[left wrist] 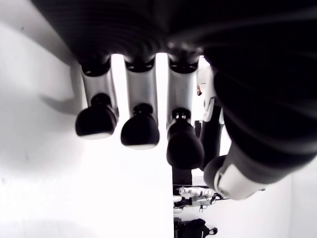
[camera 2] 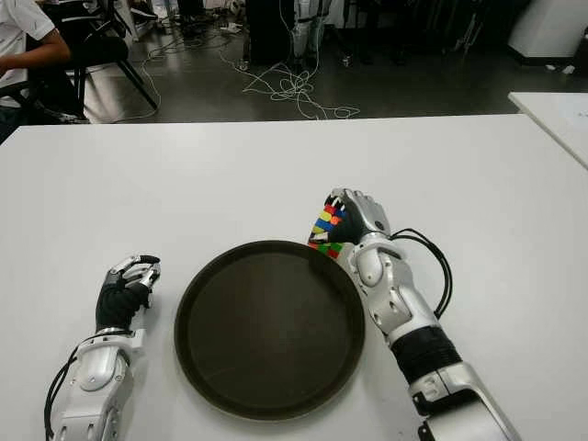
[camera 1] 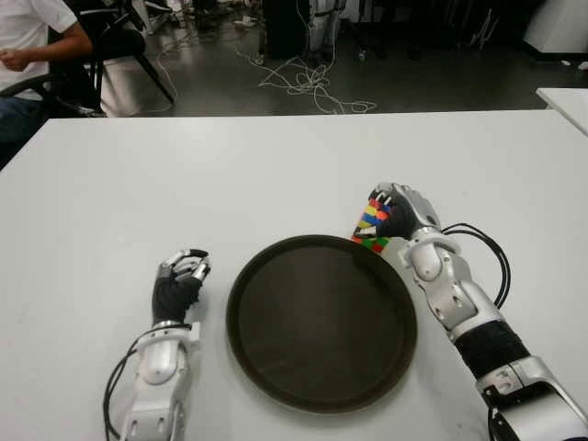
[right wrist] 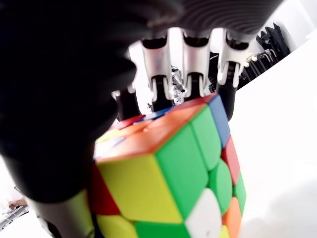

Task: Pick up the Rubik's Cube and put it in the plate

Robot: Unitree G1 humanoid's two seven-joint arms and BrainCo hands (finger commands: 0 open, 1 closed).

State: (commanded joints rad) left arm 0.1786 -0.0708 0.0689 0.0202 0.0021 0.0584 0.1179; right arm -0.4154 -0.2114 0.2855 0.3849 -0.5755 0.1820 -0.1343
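Ok, I see the right hand fingers wrapped on the Rubik's Cube just past the plate rim; only its wrist view shows fingertips over the far face. Left hand curled, empty, beside plate.

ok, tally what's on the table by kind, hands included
Cube: 1, gripped in the right hand at the plate's far right rim
Plate: 1, nothing in it
Hands: 2, the right hand on the cube, the left hand curled and holding nothing, left of the plate
Total: 4
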